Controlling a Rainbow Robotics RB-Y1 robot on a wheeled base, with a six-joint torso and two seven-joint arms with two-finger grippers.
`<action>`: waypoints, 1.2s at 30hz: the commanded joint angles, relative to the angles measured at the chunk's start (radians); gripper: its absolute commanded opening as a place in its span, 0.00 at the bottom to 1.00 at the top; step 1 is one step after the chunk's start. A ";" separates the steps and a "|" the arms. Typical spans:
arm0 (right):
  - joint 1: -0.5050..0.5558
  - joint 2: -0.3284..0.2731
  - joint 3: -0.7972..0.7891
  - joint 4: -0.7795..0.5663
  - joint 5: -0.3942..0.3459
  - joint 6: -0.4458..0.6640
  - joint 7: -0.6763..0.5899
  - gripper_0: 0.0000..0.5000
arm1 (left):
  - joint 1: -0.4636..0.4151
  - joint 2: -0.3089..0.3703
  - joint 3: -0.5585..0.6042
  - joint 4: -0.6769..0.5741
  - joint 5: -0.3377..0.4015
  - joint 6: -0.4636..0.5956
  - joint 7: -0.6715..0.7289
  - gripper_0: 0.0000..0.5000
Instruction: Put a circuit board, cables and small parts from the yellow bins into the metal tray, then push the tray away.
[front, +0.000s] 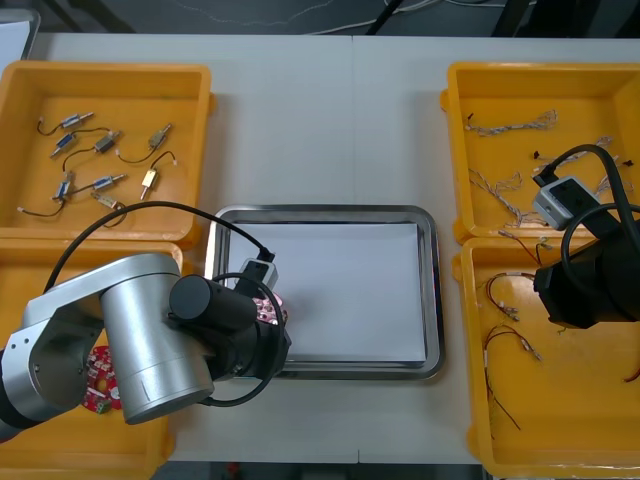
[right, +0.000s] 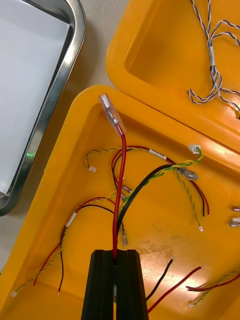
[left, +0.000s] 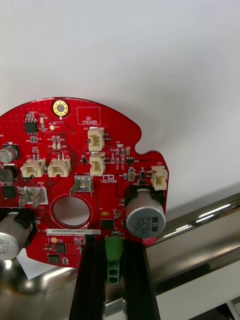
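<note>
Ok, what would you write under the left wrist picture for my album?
Left gripper holding a round red circuit board just inside the rim of the metal tray.

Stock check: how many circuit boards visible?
2. One board in the left gripper over the tray's left side; another board in the near-left bin. The left arm may hide more.

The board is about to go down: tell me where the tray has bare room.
The metal tray's white inside is bare from its far rim to its right rim. Crowded at the near left corner, where the left pincer holds the circuit board. The right pincer, over the near right bin, grips a red cable.
</note>
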 joint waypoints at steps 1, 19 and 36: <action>-0.021 -0.034 0.008 -0.010 -0.002 0.003 0.030 0.00 | -0.036 -0.022 -0.024 0.012 -0.018 -0.028 0.070 0.00; -0.021 -0.034 0.008 -0.010 -0.002 0.003 0.030 0.00 | -0.033 -0.038 -0.024 0.020 -0.046 -0.036 0.101 0.69; -0.021 -0.034 0.008 -0.010 -0.002 0.003 0.030 0.00 | -0.033 -0.115 0.171 -0.120 -0.010 0.311 0.088 1.00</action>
